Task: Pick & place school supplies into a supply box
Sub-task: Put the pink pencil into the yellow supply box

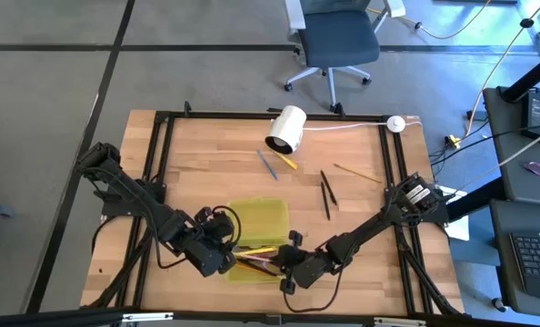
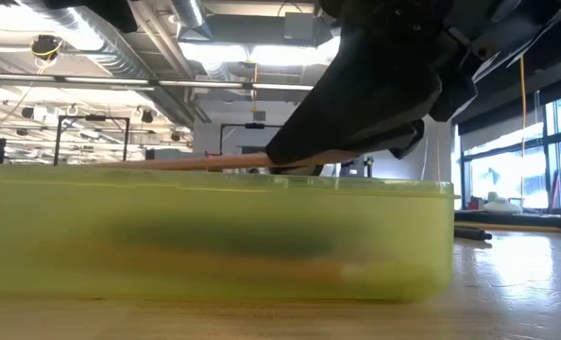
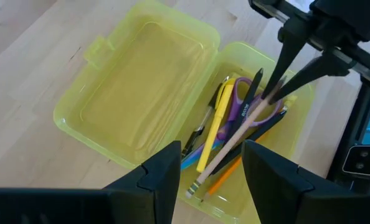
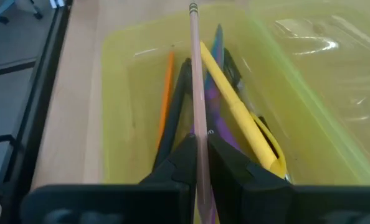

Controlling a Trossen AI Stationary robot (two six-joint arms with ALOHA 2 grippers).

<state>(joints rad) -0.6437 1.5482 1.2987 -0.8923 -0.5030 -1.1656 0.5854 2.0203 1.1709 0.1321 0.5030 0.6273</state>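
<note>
The supply box [image 1: 261, 218] lies open near the table's front edge, its tray [image 3: 300, 134] beside its flat lid [image 3: 141, 93]. In the tray lie purple-handled scissors [image 3: 241, 106], a yellow pen [image 3: 216, 127], an orange pencil [image 4: 166, 93] and dark pens. My right gripper [image 1: 288, 265] is over the tray, shut on a wood-coloured pencil [image 3: 235, 140]. My left gripper [image 3: 213, 177] hangs open above the box's left side with nothing between its fingers. Several more pens and pencils [image 1: 325, 195] lie on the table farther back. My right gripper pinches the wood-coloured pencil's shaft [image 4: 198, 134] between its two fingers [image 4: 232, 168], slanting down from the table's right. The pencil runs on along the fingers' line, its eraser end [image 4: 193, 9] free. It lies nearly level above the box's rim [image 2: 214, 175], over the pens.
A white cylinder [image 1: 286, 129] with a cable lies at the table's far edge. A blue pen [image 1: 267, 164] and a yellow one [image 1: 285, 161] lie just in front of it, a thin pencil [image 1: 356, 173] to the right. Black frame rails [image 1: 156, 173] border the table.
</note>
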